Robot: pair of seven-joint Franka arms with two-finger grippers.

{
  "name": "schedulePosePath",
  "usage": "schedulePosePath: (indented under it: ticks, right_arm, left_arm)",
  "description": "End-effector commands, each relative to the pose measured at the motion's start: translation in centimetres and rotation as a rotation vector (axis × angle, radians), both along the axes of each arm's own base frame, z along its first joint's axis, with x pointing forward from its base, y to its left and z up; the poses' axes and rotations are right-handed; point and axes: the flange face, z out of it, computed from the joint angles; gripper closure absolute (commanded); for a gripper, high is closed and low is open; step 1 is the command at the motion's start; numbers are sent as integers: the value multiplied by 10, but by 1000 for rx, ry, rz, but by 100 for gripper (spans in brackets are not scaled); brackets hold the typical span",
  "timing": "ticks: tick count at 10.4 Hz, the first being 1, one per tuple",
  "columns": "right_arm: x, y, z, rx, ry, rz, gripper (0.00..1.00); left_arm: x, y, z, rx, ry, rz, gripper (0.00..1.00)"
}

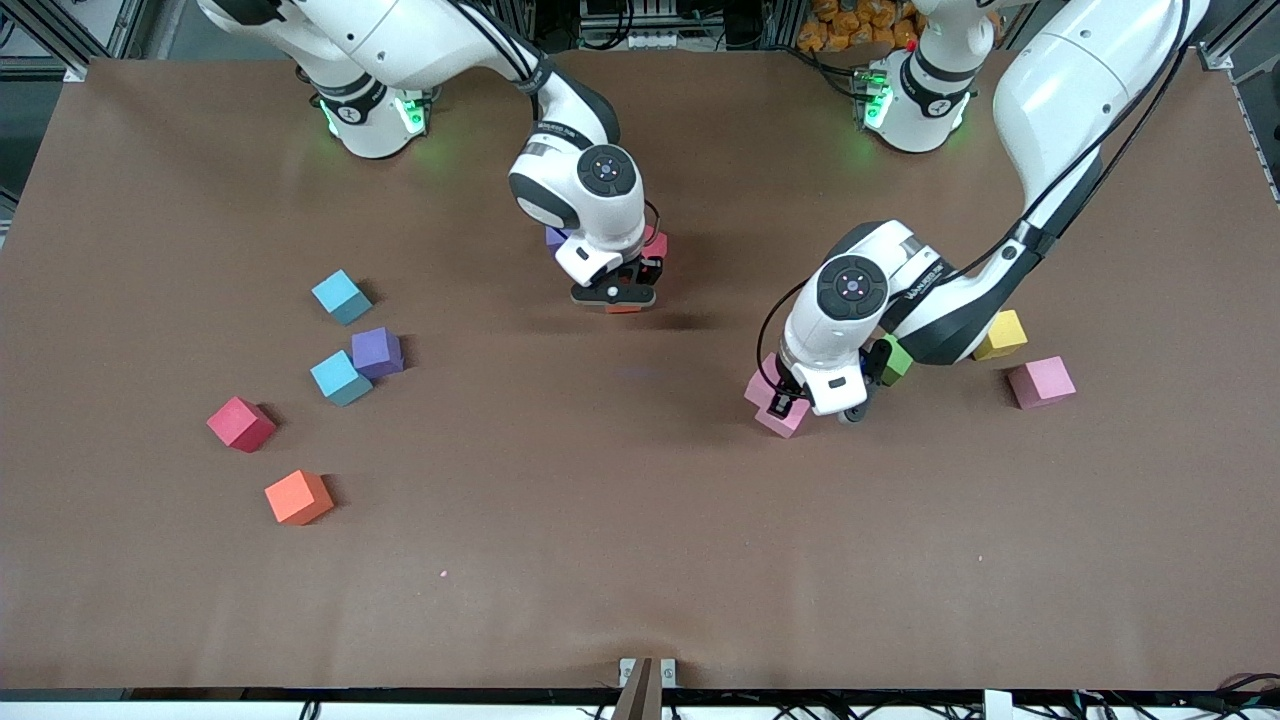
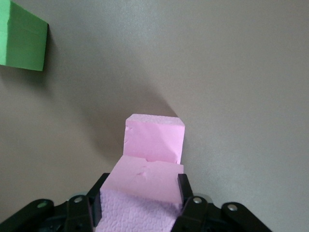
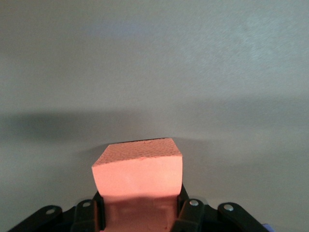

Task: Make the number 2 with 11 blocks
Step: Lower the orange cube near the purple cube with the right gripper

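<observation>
The start of the number 2 (image 1: 605, 245) sits under the right arm's wrist, in the middle of the table near the robots' bases: only a purple corner (image 1: 553, 238) and a red-pink block (image 1: 655, 241) show past the wrist, so how many cubes are laid cannot be told.

The right gripper (image 1: 622, 300) hangs just nearer the camera than those two cubes, its fingers clamped on an orange block (image 3: 139, 169), held by two opposite side faces close above the table.

Toward the left arm's end from the digit, the left gripper (image 1: 790, 405) is closed on a pink block (image 2: 145, 181) that touches a second pink block (image 2: 154, 137) on the table. A green block (image 1: 896, 360), a yellow one (image 1: 1001, 335) and another pink one (image 1: 1041, 381) lie just past it, farther from the digit.

Toward the right arm's end from the digit lie two light blue blocks (image 1: 341, 296) (image 1: 340, 377), a purple block (image 1: 377, 352), a red block (image 1: 241, 424) and an orange block (image 1: 299, 497).

The cubes look like light, soft foam with a matte, grippy skin; the held pink one shows dents. They should tolerate a firm squeeze and not slip, but may spring or shift on release. Flat opposite faces at mid-height are the best hold, square to the fingers, so each cube lands flush against its neighbours.
</observation>
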Motion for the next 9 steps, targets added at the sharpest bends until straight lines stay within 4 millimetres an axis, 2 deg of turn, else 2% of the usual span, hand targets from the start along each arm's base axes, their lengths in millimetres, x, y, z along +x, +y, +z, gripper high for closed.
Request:
schedulePosePath:
  ticks: [1, 3, 5, 7, 9]
  right_arm:
    - [-4, 12, -1, 6, -14, 4, 65]
    - [-9, 16, -1, 8, -15, 16, 65]
    - [-11, 16, -6, 3, -8, 19, 65]
    - [-12, 15, -10, -3, -2, 33, 65]
    - [-13, 16, -11, -3, -1, 37, 65]
  left_arm:
    - [10, 6, 1, 22, -15, -57, 61]
    - [12, 8, 0, 23, -13, -129, 61]
    - [17, 19, -12, 35, 1, -172, 61]
    - [28, 27, -6, 32, -13, -155, 60]
    - [29, 26, -4, 31, -16, -155, 60]
